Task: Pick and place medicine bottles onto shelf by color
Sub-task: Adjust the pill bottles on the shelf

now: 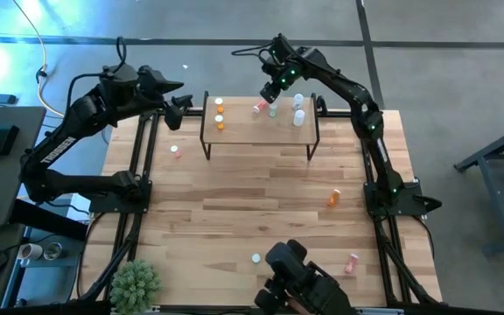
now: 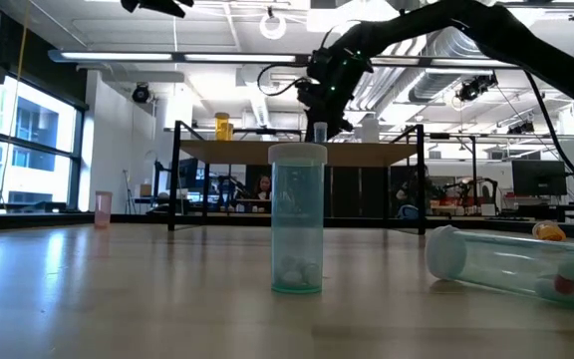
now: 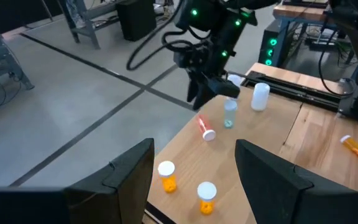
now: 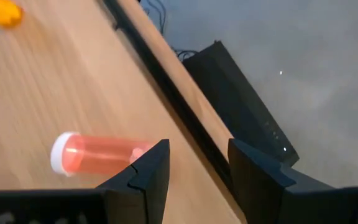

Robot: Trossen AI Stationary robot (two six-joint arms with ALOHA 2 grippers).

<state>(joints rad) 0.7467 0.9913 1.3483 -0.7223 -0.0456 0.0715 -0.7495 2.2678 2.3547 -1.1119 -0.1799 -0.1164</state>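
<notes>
We've got the right gripper [image 1: 272, 90] open and empty over the shelf [image 1: 261, 133], the pink bottle [image 4: 98, 153] toppled on the board just beside its fingers, long axis crosswise to them, left arm well off.

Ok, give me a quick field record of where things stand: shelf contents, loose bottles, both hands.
shelf: two upright orange bottles on its left part; pink bottle lying on its side mid-shelf; green bottle; two white bottles at right
loose on table: orange bottle lying; pink bottle lying; pink bottle upright
right hand: open, above the lying pink bottle
left hand: open, empty, beside the shelf's left end
</notes>
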